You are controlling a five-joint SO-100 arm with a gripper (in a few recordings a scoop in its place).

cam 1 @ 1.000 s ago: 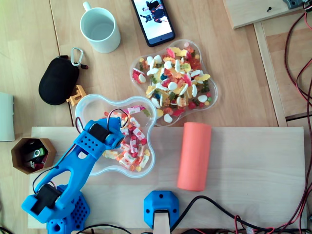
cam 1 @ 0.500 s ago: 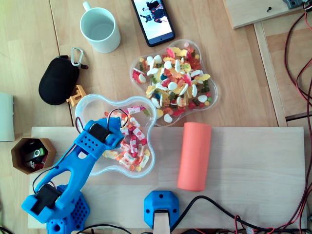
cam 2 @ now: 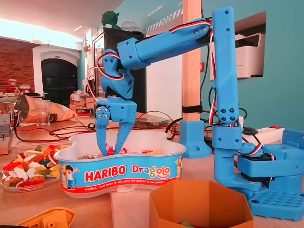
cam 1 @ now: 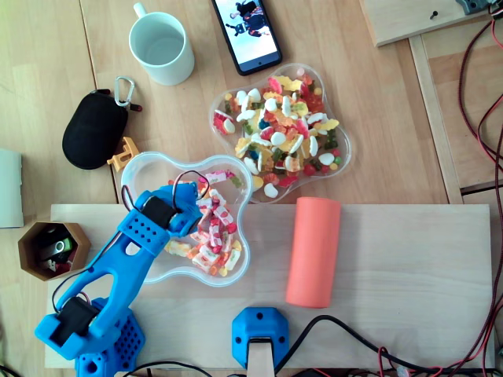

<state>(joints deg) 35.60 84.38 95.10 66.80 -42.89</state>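
Observation:
My blue gripper (cam 1: 191,209) points straight down into a white Haribo tub (cam 1: 141,169) holding several wrapped sweets (cam 1: 214,236). In the fixed view the gripper (cam 2: 110,150) has its two fingers (cam 2: 101,135) spread in a narrow V, and their tips dip below the rim of the tub (cam 2: 142,171) among the sweets. A gap shows between the fingers, and a sweet is most likely clamped between their tips. The tips are partly hidden by the tub wall.
A clear dish (cam 1: 346,157) full of gummies lies to the upper right of the tub, and an orange cylinder (cam 1: 313,251) lies on the wooden board (cam 1: 409,267). Mug (cam 1: 161,49), phone (cam 1: 246,31) and black pouch (cam 1: 93,129) sit further back, with a hexagonal box (cam 1: 31,250) at left.
The gripper has shifted a little up and to the right inside the tub in the overhead view. Everything else stays put.

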